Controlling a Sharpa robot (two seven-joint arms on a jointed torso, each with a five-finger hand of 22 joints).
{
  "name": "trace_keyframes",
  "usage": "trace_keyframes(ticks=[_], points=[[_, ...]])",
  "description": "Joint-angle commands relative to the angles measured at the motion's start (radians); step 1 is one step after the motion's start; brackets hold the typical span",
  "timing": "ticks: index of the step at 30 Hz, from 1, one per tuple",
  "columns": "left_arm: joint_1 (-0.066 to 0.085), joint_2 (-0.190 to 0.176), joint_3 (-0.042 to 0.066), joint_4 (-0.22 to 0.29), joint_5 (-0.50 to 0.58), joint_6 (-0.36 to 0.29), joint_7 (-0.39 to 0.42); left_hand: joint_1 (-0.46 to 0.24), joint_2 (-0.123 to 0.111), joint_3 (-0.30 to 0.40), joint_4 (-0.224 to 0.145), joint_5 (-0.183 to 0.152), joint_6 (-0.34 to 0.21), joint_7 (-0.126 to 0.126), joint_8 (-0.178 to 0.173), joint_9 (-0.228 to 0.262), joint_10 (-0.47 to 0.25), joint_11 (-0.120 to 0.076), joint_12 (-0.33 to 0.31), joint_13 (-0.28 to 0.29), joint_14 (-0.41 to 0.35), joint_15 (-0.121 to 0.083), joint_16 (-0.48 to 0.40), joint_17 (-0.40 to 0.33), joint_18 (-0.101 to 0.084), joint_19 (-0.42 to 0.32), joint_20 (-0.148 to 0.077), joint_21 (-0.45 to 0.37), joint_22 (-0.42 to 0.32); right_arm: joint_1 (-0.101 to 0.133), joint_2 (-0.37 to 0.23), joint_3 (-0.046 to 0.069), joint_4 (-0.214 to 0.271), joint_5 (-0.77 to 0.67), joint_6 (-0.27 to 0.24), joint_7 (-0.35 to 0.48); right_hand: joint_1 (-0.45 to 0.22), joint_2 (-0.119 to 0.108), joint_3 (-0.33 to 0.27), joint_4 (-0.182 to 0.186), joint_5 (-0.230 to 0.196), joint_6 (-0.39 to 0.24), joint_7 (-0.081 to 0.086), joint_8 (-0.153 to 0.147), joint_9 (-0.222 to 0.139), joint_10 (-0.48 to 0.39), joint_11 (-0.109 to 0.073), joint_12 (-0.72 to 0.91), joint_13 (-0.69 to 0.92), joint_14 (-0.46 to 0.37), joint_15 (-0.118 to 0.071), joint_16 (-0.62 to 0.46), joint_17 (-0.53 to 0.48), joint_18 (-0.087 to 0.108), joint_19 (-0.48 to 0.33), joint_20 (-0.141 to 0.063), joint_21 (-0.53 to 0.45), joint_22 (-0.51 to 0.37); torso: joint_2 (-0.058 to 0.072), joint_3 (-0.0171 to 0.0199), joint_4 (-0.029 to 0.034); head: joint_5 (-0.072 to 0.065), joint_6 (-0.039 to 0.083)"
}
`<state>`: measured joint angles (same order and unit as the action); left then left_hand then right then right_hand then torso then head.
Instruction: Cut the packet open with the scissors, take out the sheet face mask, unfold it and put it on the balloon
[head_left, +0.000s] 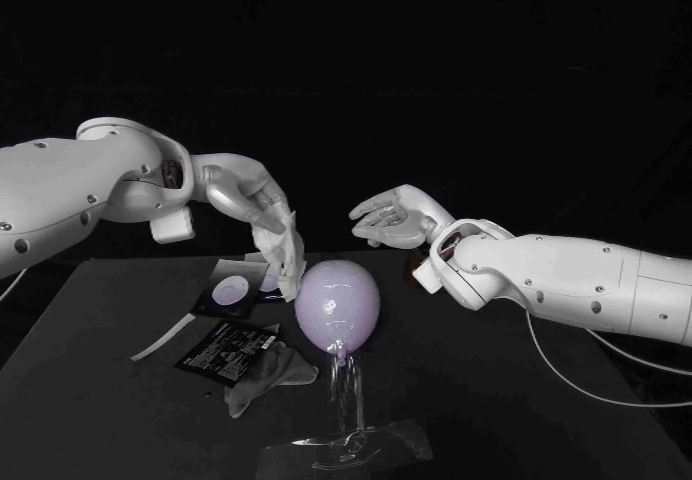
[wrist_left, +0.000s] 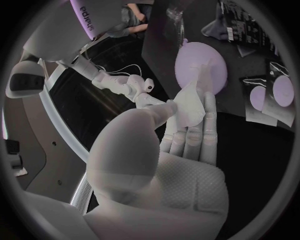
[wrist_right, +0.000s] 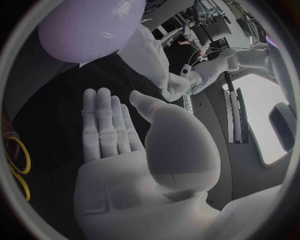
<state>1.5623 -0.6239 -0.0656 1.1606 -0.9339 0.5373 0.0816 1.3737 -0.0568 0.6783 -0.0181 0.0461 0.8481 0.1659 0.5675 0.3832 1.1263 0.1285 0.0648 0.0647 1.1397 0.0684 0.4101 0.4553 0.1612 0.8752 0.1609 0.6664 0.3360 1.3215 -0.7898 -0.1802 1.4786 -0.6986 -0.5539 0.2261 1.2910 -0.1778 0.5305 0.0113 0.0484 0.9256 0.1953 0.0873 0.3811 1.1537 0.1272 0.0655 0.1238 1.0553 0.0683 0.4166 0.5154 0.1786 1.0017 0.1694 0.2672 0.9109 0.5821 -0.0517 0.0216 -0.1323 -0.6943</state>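
Black tabletop (head_left: 548, 400) is carrying the whole job in front of me. The biggest thing on it is the pale lilac balloon (head_left: 339, 303), which is sitting neck-down on a clear stand (head_left: 346, 400). From my head camera its long axis is running upright, with the rounded end on top and the neck at the bottom, so I am judging that the mask has to be laid along that line.

My left hand (head_left: 248, 198) is hovering just over the balloon's far left shoulder and is the nearer of the two. It is pinching the sheet mask (head_left: 278, 258) between thumb and fingers. The mask is hanging down as a narrow white flap that is not yet spread out. Its lower edge is reaching the balloon's upper left flank, but I cannot tell whether it is touching or only just beside it.

My right hand (head_left: 394, 217) is waiting above and to the right of the balloon's rounded end, with the palm open, the fingers straight and nothing in it. From there the flap is lying to its left, beside the balloon. I am thinking this hand needs to be coming across for the free edge.

The black packet (head_left: 224, 350) is lying flat to the left of the stand.
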Motion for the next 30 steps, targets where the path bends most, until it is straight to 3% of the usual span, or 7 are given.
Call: trace_keyframes(ticks=[1, 7, 13, 18, 23, 28, 30], points=[[0.004, 0.003, 0.001, 0.004, -0.240, -0.138, 0.063, 0.010, -0.003, -0.007, 0.003, 0.003, 0.022, 0.007, -0.010, -0.001, 0.015, -0.005, 0.006, 0.001, 0.004, -0.009, 0.014, 0.008, 0.018, -0.006, -0.004, 0.014, 0.007, 0.001, 0.004, 0.001, -0.002, 0.037, 0.049, 0.027, 0.010, -0.004, -0.009, 0.000, 0.005, -0.007, 0.000, -0.004, -0.001, -0.001, 0.009, -0.001, -0.023, -0.009, 0.013, -0.051, -0.026, 0.001, -0.004, 0.011, -0.034, -0.039, 0.000, 0.0010, -0.0005, 0.005, -0.002], [0.006, 0.005, 0.001, 0.012, -0.369, -0.271, 0.109, 0.015, -0.011, -0.016, 0.013, 0.003, 0.037, -0.001, -0.024, -0.007, 0.052, -0.015, 0.014, 0.005, 0.004, -0.015, 0.036, 0.022, 0.019, -0.010, -0.006, 0.031, 0.017, 0.001, 0.012, 0.001, -0.008, 0.047, 0.060, 0.031, 0.018, 0.006, -0.034, -0.001, 0.005, -0.009, 0.005, -0.007, -0.005, -0.007, 0.015, -0.001, -0.062, -0.018, 0.028, -0.143, -0.083, 0.003, -0.003, 0.027, -0.108, -0.137, 0.000, 0.0006, -0.0009, 0.007, -0.003], [0.006, 0.004, 0.001, 0.029, -0.435, -0.335, 0.134, 0.020, -0.016, -0.027, 0.020, 0.003, 0.052, -0.010, -0.034, -0.010, 0.096, -0.028, 0.030, 0.010, -0.001, -0.022, 0.048, 0.030, 0.019, -0.014, -0.007, 0.040, 0.022, 0.001, 0.022, 0.001, -0.015, 0.049, 0.063, 0.034, 0.017, 0.007, -0.059, 0.000, 0.005, -0.021, 0.013, -0.013, -0.011, -0.033, 0.027, -0.002, -0.062, -0.040, 0.047, -0.205, -0.130, -0.001, -0.039, 0.046, -0.180, -0.220, 0.001, 0.0007, -0.0005, 0.009, -0.003], [0.007, 0.002, 0.001, 0.038, -0.449, -0.355, 0.148, 0.021, -0.018, -0.030, 0.024, 0.003, 0.055, -0.011, -0.037, -0.011, 0.100, -0.029, 0.031, 0.010, -0.003, -0.023, 0.050, 0.032, 0.019, -0.016, -0.007, 0.041, 0.022, 0.001, 0.036, 0.001, -0.024, 0.051, 0.064, 0.038, 0.008, 0.004, -0.114, 0.004, 0.006, -0.071, 0.039, -0.022, -0.024, -0.101, 0.056, -0.003, -0.061, -0.095, 0.082, -0.271, -0.183, -0.009, -0.153, 0.081, -0.208, -0.328, 0.000, 0.0008, -0.0011, 0.014, 0.000], [0.009, 0.003, 0.002, 0.040, -0.448, -0.348, 0.152, 0.021, -0.018, -0.030, 0.026, 0.003, 0.057, -0.011, -0.039, -0.011, 0.102, -0.029, 0.030, 0.010, -0.005, -0.023, 0.051, 0.033, 0.019, -0.017, -0.006, 0.041, 0.022, 0.005, 0.054, 0.001, -0.041, 0.054, 0.062, 0.043, 0.012, 0.016, -0.168, 0.004, 0.008, -0.111, 0.059, -0.020, -0.036, -0.149, 0.074, -0.003, -0.061, -0.119, 0.101, -0.313, -0.222, -0.004, -0.240, 0.110, -0.207, -0.422, 0.001, 0.0010, -0.0015, 0.016, 0.006], [0.011, 0.008, 0.002, 0.041, -0.447, -0.343, 0.158, 0.021, -0.018, -0.030, 0.026, 0.003, 0.057, -0.011, -0.039, -0.011, 0.102, -0.029, 0.030, 0.010, -0.005, -0.023, 0.051, 0.033, 0.019, -0.017, -0.006, 0.041, 0.022, 0.017, 0.080, 0.001, -0.077, 0.050, 0.068, 0.042, 0.017, 0.029, -0.216, 0.001, 0.008, -0.147, 0.071, -0.021, -0.047, -0.192, 0.088, -0.004, -0.062, -0.151, 0.118, -0.347, -0.254, -0.009, -0.304, 0.120, -0.207, -0.494, 0.001, 0.0007, -0.0007, 0.012, 0.007], [0.012, 0.010, 0.002, 0.042, -0.447, -0.343, 0.162, 0.021, -0.018, -0.030, 0.026, 0.003, 0.057, -0.011, -0.039, -0.011, 0.102, -0.029, 0.030, 0.010, -0.005, -0.023, 0.051, 0.033, 0.019, -0.017, -0.006, 0.041, 0.022, 0.023, 0.090, 0.001, -0.093, 0.045, 0.079, 0.039, 0.018, 0.035, -0.247, -0.001, 0.005, -0.206, 0.077, -0.025, -0.069, -0.225, 0.096, -0.005, -0.062, -0.175, 0.127, -0.354, -0.272, -0.016, -0.324, 0.121, -0.207, -0.526, 0.001, 0.0003, -0.0011, 0.009, 0.005]])
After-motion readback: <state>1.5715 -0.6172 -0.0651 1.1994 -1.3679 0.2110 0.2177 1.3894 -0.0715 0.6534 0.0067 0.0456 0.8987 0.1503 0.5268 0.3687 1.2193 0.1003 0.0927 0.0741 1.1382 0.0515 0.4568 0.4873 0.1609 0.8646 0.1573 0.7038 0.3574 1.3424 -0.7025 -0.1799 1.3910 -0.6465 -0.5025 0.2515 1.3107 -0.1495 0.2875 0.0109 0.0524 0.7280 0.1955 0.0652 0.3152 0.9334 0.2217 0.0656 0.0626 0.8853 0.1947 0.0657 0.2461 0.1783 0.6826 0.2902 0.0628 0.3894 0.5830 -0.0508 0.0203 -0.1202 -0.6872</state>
